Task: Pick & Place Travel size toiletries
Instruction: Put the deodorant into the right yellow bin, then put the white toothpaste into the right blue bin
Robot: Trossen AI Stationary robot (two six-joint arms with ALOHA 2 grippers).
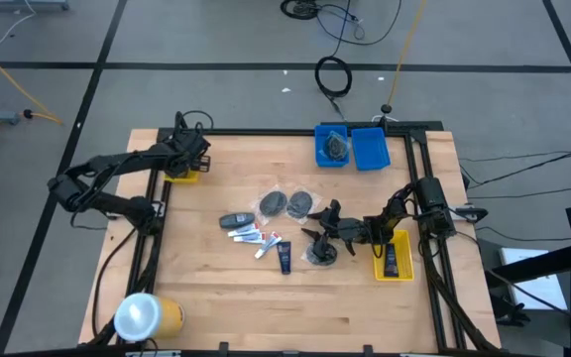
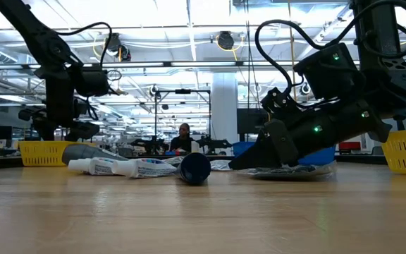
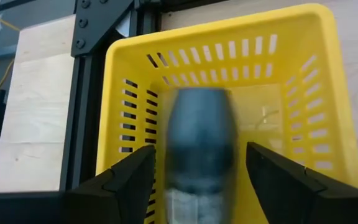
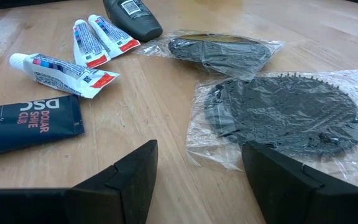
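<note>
My left gripper (image 3: pixel 194 180) (image 1: pixel 188 162) hangs open over the yellow bin (image 3: pixel 328 74) at the table's far left. A dark grey mini bottle (image 3: pixel 201 143) shows blurred between its fingers, touching neither. My right gripper (image 4: pixel 194 180) (image 1: pixel 317 226) is open, low over the mid table, just short of a grey disc in a clear bag (image 4: pixel 284 115). A second bagged disc (image 4: pixel 219 50), white tubes (image 4: pixel 61 74), a dark blue tube (image 4: pixel 23 124) and a dark bottle (image 4: pixel 132 15) lie flat on the wood.
A second yellow bin (image 1: pixel 395 256) at the right edge holds a dark blue tube. Two blue bins (image 1: pixel 350 147) stand at the far edge. A big yellow roll (image 1: pixel 147 315) lies at the near left corner. Bare wood spreads along the near side.
</note>
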